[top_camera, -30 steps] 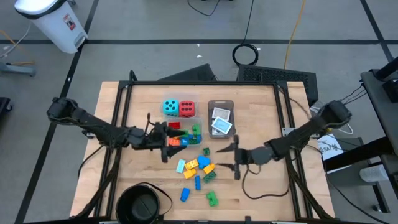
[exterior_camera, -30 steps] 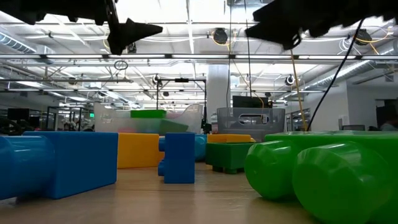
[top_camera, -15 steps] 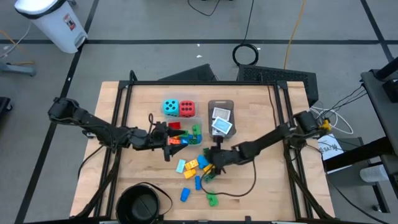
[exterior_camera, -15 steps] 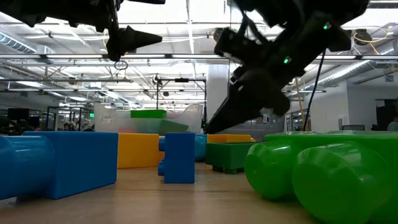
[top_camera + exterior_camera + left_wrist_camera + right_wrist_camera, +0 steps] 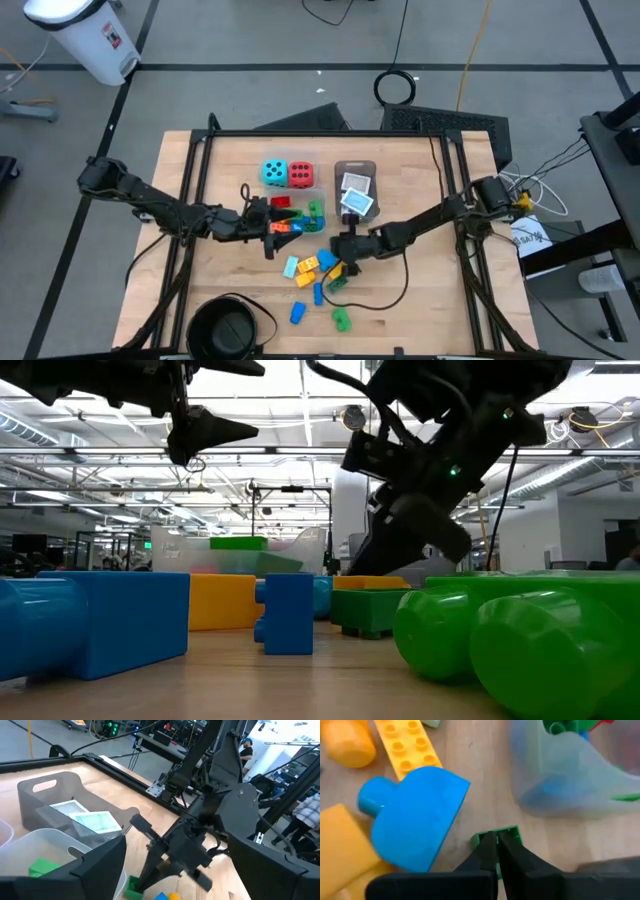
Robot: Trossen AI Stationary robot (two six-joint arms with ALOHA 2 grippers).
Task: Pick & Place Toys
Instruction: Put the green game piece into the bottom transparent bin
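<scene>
Loose bricks lie on the wooden table: a blue rounded one, a yellow long one, orange ones, and a small green brick. My right gripper is shut, low over this pile, its tips at the green brick. My left gripper hangs open above the clear tub of bricks, nothing between its fingers. A teal die and a red die stand behind the tub. My right gripper's shut fingertips meet the small green brick at its near edge, slanting down from the table's right. The brick rests on the table. Whether any of it lies between the fingers, I cannot tell: the fingers cover that spot.
A grey tray with white green-printed cards stands right of the tub. A round black bowl sits at the near edge. More bricks, blue and green, lie nearer the front. People show in the room beyond.
My right gripper has gone toward the table's left and down into the pile of loose bricks, and it has shut from wide open. Its tips now stand at the small green brick beside the tub.
</scene>
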